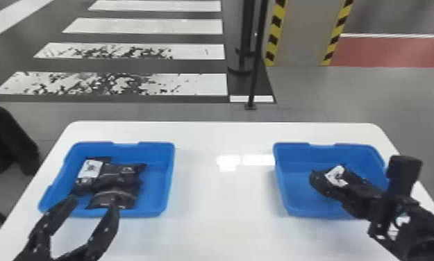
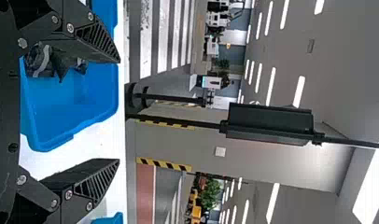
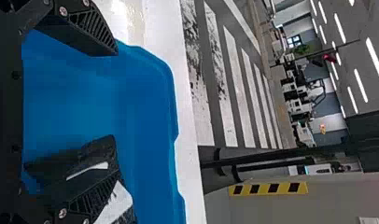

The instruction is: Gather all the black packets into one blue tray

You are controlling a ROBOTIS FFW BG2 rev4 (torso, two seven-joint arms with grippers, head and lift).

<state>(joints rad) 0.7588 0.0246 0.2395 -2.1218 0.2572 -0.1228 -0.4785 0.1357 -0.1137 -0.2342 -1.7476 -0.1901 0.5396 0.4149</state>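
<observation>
Surface: white (image 1: 223, 194), its far corners rounded.
Left tray: blue (image 1: 158, 177), near the surface's left edge, set in from the far left corner.
Black packets: a pile (image 1: 120, 173) in the left tray, roughly in its middle; one carries a white label. They overlap, so I cannot tell how many.
Right tray: blue (image 1: 295, 196), near the surface's right edge and far right corner.
Lone packet: black with a white label (image 1: 319, 181), inside the right tray.
Left hand: at the left tray's near edge (image 1: 92, 201), fingers spread wide, nothing between them.
Right hand: over the right tray (image 1: 374, 181), from the surface's right side, fingers wide apart; the lone packet lies by one finger, touching or not I cannot tell.
Floor beyond: white crossing stripes (image 1: 150, 83) and a pillar (image 1: 301, 31) edged in yellow and black.
</observation>
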